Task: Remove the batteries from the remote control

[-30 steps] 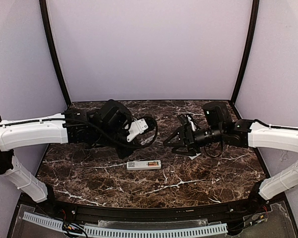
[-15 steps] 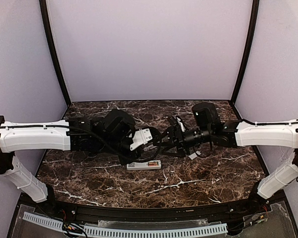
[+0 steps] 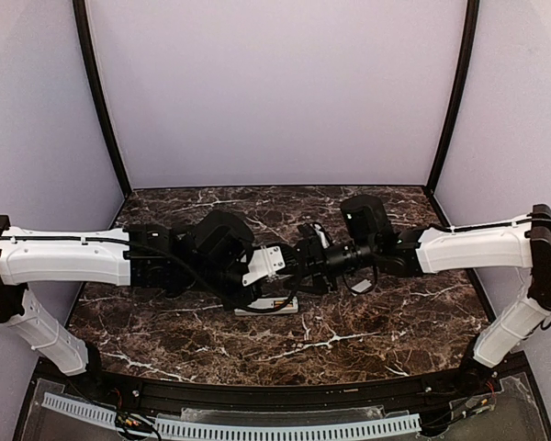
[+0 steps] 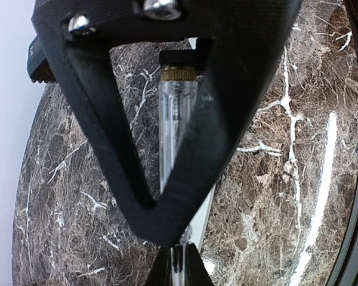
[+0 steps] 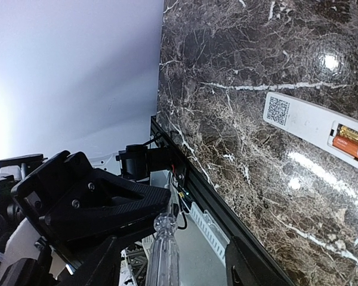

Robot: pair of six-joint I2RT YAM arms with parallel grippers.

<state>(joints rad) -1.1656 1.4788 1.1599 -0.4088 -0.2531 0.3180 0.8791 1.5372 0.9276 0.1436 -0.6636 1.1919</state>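
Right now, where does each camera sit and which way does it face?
Top external: fixed above and behind the bases, looking down on the table; left arm and right arm converge over the remote.
Left wrist: looks down past its own shut fingers along the clear tool they hold.
Right wrist: looks leftward across the table at the remote's batteries; the left arm's black end shows.
Shared: both wrist views show the tool.

Remote control (image 5: 304, 119) back-up on marble, batteries (image 5: 352, 145) exposed

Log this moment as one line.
left pincer: shut on clear-handled tool | right pincer: open by its handle | orange-copper cylindrical batteries: in slim white plastic remote control
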